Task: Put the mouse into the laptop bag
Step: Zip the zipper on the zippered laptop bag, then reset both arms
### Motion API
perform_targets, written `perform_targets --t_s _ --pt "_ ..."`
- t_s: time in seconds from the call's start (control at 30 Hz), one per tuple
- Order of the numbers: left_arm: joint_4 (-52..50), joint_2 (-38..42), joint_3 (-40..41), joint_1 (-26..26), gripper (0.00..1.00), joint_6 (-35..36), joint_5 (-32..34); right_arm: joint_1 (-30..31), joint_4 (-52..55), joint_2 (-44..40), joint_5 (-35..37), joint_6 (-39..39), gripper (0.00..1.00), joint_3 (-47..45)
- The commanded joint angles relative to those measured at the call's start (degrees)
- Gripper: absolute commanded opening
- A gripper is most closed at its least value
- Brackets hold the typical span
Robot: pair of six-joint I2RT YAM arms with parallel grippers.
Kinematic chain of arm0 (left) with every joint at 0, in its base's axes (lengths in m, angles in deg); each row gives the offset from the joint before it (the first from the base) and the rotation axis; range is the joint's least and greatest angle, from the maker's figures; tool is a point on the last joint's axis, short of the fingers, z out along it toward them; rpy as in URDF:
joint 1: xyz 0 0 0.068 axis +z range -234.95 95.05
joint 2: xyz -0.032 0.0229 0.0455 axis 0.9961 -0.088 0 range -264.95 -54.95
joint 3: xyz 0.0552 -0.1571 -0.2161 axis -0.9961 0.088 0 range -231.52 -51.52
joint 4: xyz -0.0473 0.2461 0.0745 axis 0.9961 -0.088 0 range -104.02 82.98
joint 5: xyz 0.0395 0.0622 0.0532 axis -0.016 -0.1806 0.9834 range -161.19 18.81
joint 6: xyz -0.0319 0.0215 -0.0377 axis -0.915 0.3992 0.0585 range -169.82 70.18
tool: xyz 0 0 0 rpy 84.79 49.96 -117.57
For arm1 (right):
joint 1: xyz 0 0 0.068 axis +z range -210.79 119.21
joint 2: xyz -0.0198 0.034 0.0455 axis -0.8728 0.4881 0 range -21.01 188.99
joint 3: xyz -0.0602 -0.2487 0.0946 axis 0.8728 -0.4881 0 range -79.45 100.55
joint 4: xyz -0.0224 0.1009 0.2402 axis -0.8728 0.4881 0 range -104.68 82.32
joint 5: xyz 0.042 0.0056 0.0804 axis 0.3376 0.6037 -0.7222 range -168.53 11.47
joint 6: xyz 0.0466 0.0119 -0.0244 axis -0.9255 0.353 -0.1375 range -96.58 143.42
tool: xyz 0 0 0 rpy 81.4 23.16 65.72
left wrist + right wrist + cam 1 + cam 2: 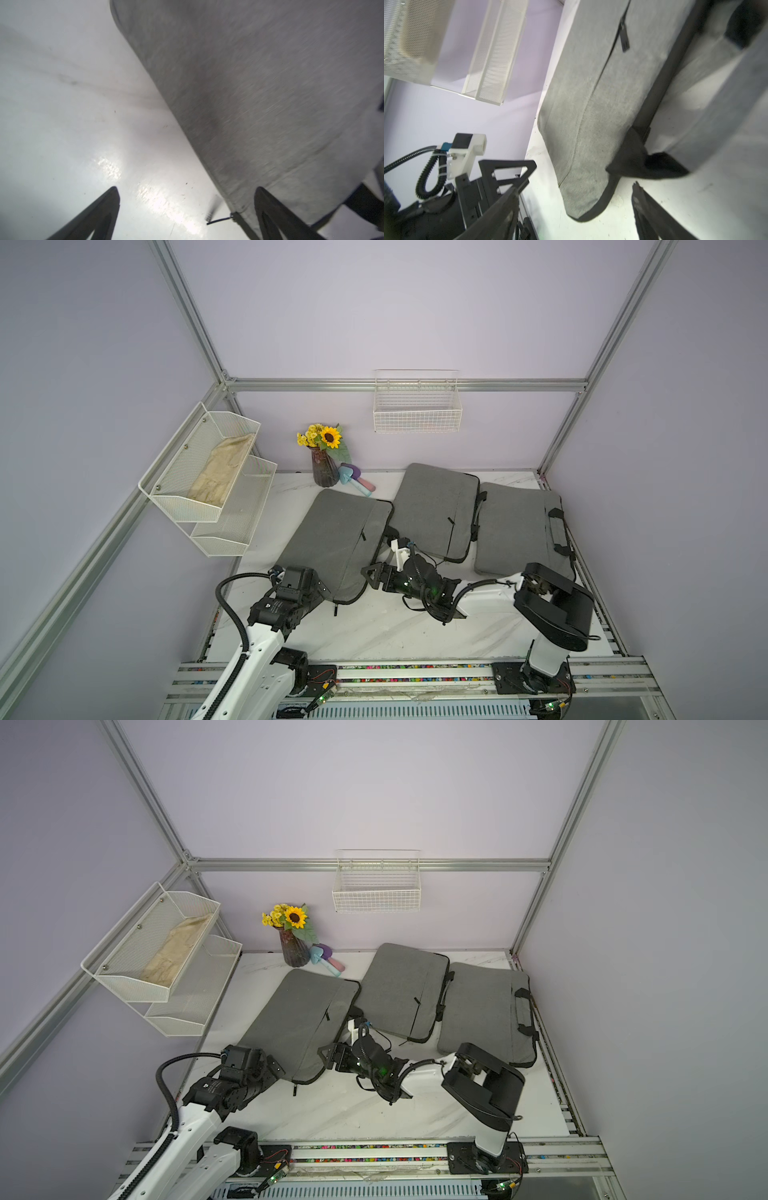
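On the white table (374, 635), no mouse shows anywhere: not on the bare surface, not between either pair of fingers, not on top of any bag. My guess is that it is already inside the nearest grey laptop bag (332, 539), but that bag's opening is hidden from every view, so I cannot tell.

In both top views this bag lies flat with its long axis running from about 7 o'clock near the robot to 1 o'clock towards the back wall (297, 1017). The two arms work at its near end.

The left gripper (187, 188) sits at the bag's 7 o'clock corner. Its fingers are spread wide and hold nothing. The bag's edge runs between them, and a zip pull (218, 220) on that corner lies just beside one finger.

The right gripper (584, 174) comes in from about 4 o'clock of the bag's middle and points at its near right edge. Its fingers are also well apart and empty.

Beyond them, a second grey bag (436, 510) lies at 2 o'clock and a third (519, 531) at 3 o'clock, both apart from the grippers.

The left arm is nearer the corner zip, so I would expect any zipping to fall to it, while the right is better placed to steady the edge.
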State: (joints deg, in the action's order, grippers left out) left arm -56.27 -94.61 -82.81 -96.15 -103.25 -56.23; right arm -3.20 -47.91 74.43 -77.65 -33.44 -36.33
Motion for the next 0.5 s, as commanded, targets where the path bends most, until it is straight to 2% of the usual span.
perform_targets --t_s 0.0,0.03,0.1,0.17,0.23,0.3,0.37,0.43,0.47 --pt "3.5 1.8 -7.7 0.5 1.0 3.5 9.5 -0.2 8.4 -9.6 6.4 -0.3 0.89 -4.2" --pt "6.4 2.3 -7.5 0.5 1.0 5.9 10.3 -0.2 11.3 -12.8 7.6 -0.4 0.9 -4.3" --pt "17.6 3.9 -3.3 0.5 1.0 15.7 11.5 -0.2 18.8 -19.4 12.1 3.3 0.91 -2.6" --pt "28.3 5.1 1.6 0.8 1.0 20.3 12.9 -0.3 29.5 -22.5 18.7 5.0 0.91 2.5" --pt "37.8 5.6 5.5 0.9 1.0 25.2 11.5 -0.4 38.9 -24.2 24.0 8.7 0.91 8.0" --pt "47.5 4.5 9.5 0.9 1.0 29.6 11.8 -0.3 42.1 -26.0 27.1 14.4 0.91 10.9" --pt "56.2 1.3 12.9 0.9 1.0 33.8 16.0 -0.4 43.6 -28.1 31.6 18.1 0.91 12.0" --pt "65.0 -3.9 16.2 1.0 1.0 36.6 21.8 -0.4 38.4 -31.3 38.2 24.9 0.91 8.8" --pt "70.0 -7.4 17.4 1.1 1.0 38.8 24.4 -0.4 31.4 -32.9 43.2 31.0 0.92 5.0"
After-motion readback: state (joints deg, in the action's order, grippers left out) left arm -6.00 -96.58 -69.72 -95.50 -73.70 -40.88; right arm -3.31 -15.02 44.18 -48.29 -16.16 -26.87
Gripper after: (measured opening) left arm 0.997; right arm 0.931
